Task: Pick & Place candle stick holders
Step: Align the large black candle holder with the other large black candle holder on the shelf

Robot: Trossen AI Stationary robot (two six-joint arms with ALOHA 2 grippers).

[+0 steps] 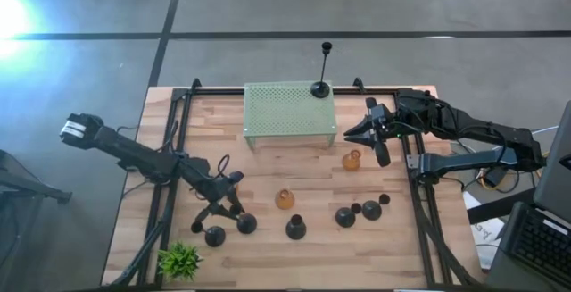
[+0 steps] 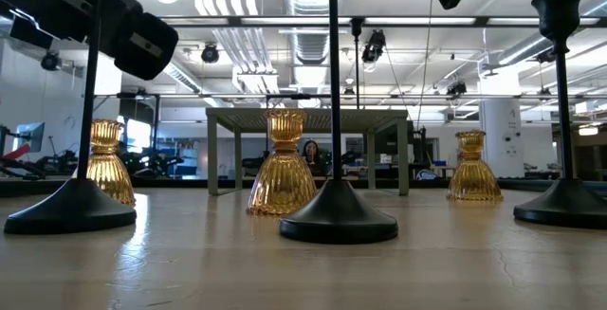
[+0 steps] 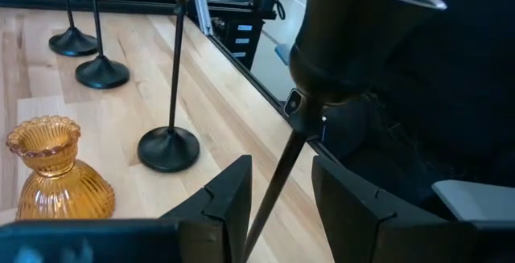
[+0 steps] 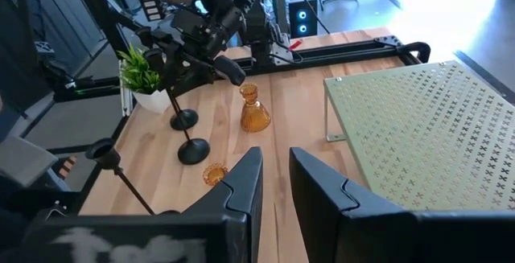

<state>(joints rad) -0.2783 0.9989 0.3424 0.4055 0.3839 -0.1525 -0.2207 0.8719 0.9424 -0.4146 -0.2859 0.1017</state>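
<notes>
The left gripper is seen at the table's front-left, its fingers spread to either side of the thin stem of a tall black holder. No pinch on the stem is visible, and in the low view its round base appears to be resting on the table. Three more tall stems are lined up beyond it in the wrist view, with an amber glass holder beside them.

The right gripper is held off the right end of the mint-green stand, fingers parted and empty.

One tall black holder is already set on the stand's back edge. It is the only piece placed, if the stand is judged to be the target. Three amber holders are counted in the low view, and the tall black holders are scattered along the front. A small plant is left at the front-left corner. Most of the task is judged still to be done.
</notes>
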